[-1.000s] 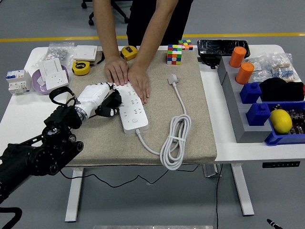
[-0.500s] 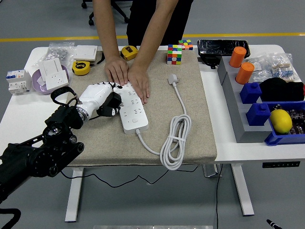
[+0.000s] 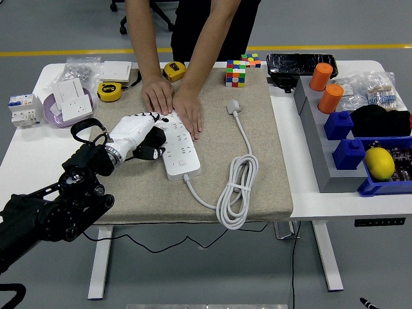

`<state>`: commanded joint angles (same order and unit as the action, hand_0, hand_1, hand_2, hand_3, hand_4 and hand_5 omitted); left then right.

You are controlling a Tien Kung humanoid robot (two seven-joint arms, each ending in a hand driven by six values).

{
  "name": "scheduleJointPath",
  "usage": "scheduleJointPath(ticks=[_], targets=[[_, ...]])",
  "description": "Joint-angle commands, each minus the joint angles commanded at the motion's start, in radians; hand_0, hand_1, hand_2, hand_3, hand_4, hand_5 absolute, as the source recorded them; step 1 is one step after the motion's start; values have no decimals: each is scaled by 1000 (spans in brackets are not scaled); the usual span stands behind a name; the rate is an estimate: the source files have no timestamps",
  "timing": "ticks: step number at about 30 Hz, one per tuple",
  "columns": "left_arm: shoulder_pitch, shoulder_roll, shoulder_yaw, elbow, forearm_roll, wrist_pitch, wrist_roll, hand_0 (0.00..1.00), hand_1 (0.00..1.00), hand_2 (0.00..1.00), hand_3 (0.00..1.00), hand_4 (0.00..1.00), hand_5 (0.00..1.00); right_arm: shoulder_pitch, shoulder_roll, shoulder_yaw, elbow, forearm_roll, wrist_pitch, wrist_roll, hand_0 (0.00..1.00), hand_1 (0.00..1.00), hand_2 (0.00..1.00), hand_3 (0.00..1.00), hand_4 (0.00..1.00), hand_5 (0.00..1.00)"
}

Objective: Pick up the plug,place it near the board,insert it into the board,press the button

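The white power strip (image 3: pixel 178 147) lies on the beige mat (image 3: pixel 257 187), its cable coiled to the right and ending in a white plug (image 3: pixel 233 106). A person's two hands (image 3: pixel 172 103) press down on the strip's far end. My left hand (image 3: pixel 143 137), white-shelled on a black arm, sits against the strip's left edge. Its fingers are curled around a small black plug (image 3: pixel 152 141) that touches the strip's side. The plug's pins are hidden. My right arm is out of sight.
Left of the mat are a wall socket on a purple dish (image 3: pixel 71 103) and a breaker (image 3: pixel 22 108); two tape measures (image 3: pixel 109 91) are on the mat's far part. A colour cube (image 3: pixel 235 73) stands at the mat's far edge. Grey and blue bins (image 3: pixel 341 148) with orange cylinders and a lemon fill the right.
My left hand has crept slightly right and away from me, bringing the black plug closer onto the strip's left edge. The person's hands have stayed put.
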<state>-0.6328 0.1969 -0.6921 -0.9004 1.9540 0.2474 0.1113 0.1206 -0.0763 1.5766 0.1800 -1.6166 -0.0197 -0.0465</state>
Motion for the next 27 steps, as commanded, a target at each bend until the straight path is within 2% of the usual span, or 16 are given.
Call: scheduleJointPath(ticks=[5,8,10,11,14,16,17,20,22,23,27], targets=[[-1,5,-10,-29,7,-4,3,786,925,945,855,791,90,2,-1,1,0,0,0,0,857,815,787,809,998,782],[8,12,-30,-72,4,-12,2,786,925,945,855,791,90,3,-1,2,0,0,0,-1,857,815,787,809,998,782],[31,14,-69,-119,-13,-15,-6,786,925,945,855,791,90,4,0,2,0,1,0,0,857,815,787,809,998,782],[47,12,-94,-144,-23,-13,-13,821,968,977,901,998,426,4,0,1,0,2,-1,0,857,815,787,808,998,781],[108,-4,-184,-224,-64,15,-46,821,968,977,901,998,426,1,2,6,0,-3,0,-1,857,815,787,808,998,781],[169,-29,-257,-287,-106,51,-74,821,968,977,901,998,426,-1,3,7,0,-2,-1,0,857,815,787,808,998,781],[205,-46,-297,-320,-133,72,-87,850,948,962,904,998,696,-2,4,9,0,-4,-1,0,857,815,786,806,998,782],[296,-93,-388,-387,-220,130,-121,850,948,962,904,998,696,-6,8,9,0,-4,-1,1,857,815,786,806,998,782],[353,-120,-432,-407,-281,165,-138,850,948,962,904,998,696,-7,9,10,0,-4,-1,1,857,815,786,806,998,782],[376,-131,-448,-412,-309,178,-145,897,958,944,906,998,860,-8,10,10,0,-3,-1,1,856,815,786,806,998,783],[471,-150,-478,-420,-444,193,-157,897,958,944,906,998,860,-8,10,8,0,1,-2,2,856,815,786,806,998,783]])
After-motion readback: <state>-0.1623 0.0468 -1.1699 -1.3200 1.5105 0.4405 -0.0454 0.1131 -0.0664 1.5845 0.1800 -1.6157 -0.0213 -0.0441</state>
